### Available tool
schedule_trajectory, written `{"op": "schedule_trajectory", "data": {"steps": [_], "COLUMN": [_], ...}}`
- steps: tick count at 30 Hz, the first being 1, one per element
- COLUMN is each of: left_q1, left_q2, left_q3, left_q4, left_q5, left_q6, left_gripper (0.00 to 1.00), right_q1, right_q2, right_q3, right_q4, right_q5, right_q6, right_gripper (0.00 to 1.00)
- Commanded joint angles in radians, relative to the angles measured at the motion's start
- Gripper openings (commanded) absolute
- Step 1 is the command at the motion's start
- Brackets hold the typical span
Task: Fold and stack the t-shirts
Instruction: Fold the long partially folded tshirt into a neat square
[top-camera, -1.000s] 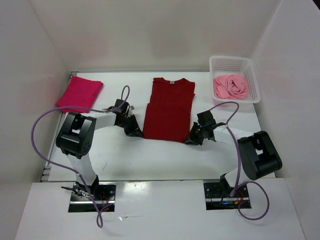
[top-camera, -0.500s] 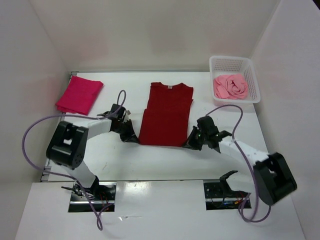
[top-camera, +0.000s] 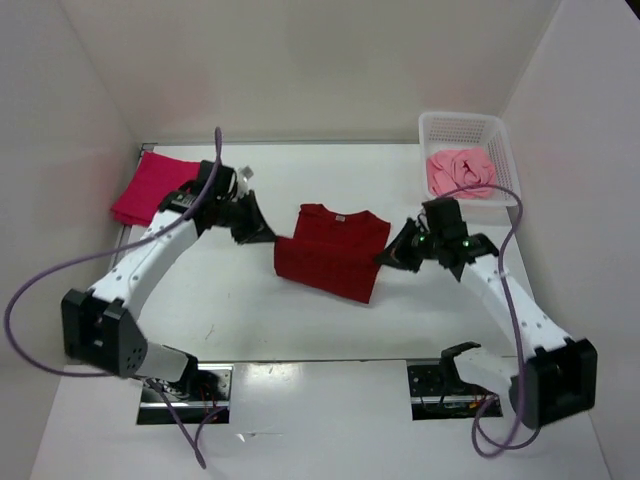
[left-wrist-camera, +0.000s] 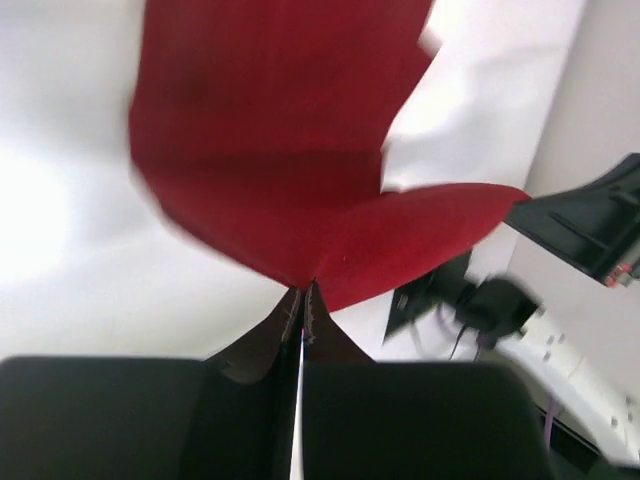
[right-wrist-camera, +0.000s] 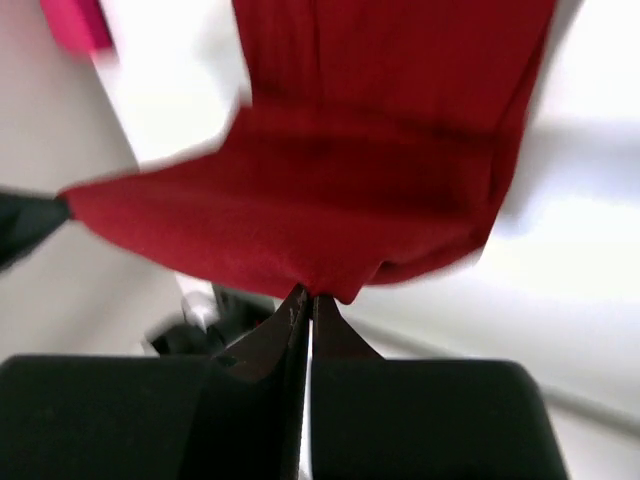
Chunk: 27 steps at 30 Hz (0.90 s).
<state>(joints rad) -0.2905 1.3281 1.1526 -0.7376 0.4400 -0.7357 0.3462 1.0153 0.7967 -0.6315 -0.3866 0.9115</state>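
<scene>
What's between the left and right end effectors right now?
The dark crimson t-shirt spans that stretch, with the left end effector and right end effector each pinching one corner; the top external view shows it.

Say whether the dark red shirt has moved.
Yes. The dark red shirt shifted toward the arm bases: its collar, once level with the basket, now lies past its near rim.

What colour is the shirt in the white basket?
That shirt is light pink, seen best in the top view.

Robotics lab test booth, bare white enclosure walls (top-camera: 300, 70), white table (top-camera: 250, 310), cabled arm bases (top-camera: 185, 385)
</scene>
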Motion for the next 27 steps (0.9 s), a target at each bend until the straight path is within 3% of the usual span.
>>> {"op": "schedule_trajectory", "data": {"steps": [1, 3, 8, 10, 16, 17, 19, 20, 23, 27], "left_q1": [0.004, 0.004, 0.004, 0.004, 0.037, 0.037, 0.046, 0.047, 0.057, 0.057], "left_q2": [0.201, 0.383, 0.763, 0.828, 0.930, 0.930, 0.918, 0.905, 0.841, 0.741], "left_q3": [0.158, 0.313, 0.609, 0.705, 0.796, 0.796, 0.796, 0.782, 0.696, 0.485], "left_q4": [0.131, 0.185, 0.207, 0.221, 0.259, 0.291, 0.300, 0.323, 0.346, 0.397], "left_q5": [-0.027, -0.061, -0.136, -0.161, -0.213, -0.213, -0.190, -0.190, -0.170, -0.118], "left_q6": [0.013, 0.022, 0.013, -0.010, -0.088, -0.088, -0.097, -0.079, -0.021, 0.034], "left_gripper": [0.00, 0.00, 0.00, 0.00, 0.03, 0.06, 0.27, 0.36, 0.57, 0.69], "right_q1": [-0.171, -0.249, -0.271, -0.271, -0.262, -0.262, -0.262, -0.251, -0.242, -0.242], "right_q2": [0.179, 0.318, 0.580, 0.691, 0.856, 0.867, 0.867, 0.855, 0.780, 0.660], "right_q3": [0.123, 0.192, 0.378, 0.455, 0.607, 0.624, 0.647, 0.647, 0.634, 0.572], "right_q4": [0.074, 0.139, 0.213, 0.231, 0.283, 0.283, 0.268, 0.268, 0.268, 0.245], "right_q5": [-0.023, -0.023, 0.040, 0.052, 0.132, 0.132, 0.141, 0.141, 0.166, 0.175], "right_q6": [-0.212, -0.273, -0.327, -0.338, -0.316, -0.316, -0.307, -0.307, -0.307, -0.336], "right_gripper": [0.00, 0.00, 0.00, 0.00, 0.01, 0.02, 0.08, 0.21, 0.47, 0.60]}}
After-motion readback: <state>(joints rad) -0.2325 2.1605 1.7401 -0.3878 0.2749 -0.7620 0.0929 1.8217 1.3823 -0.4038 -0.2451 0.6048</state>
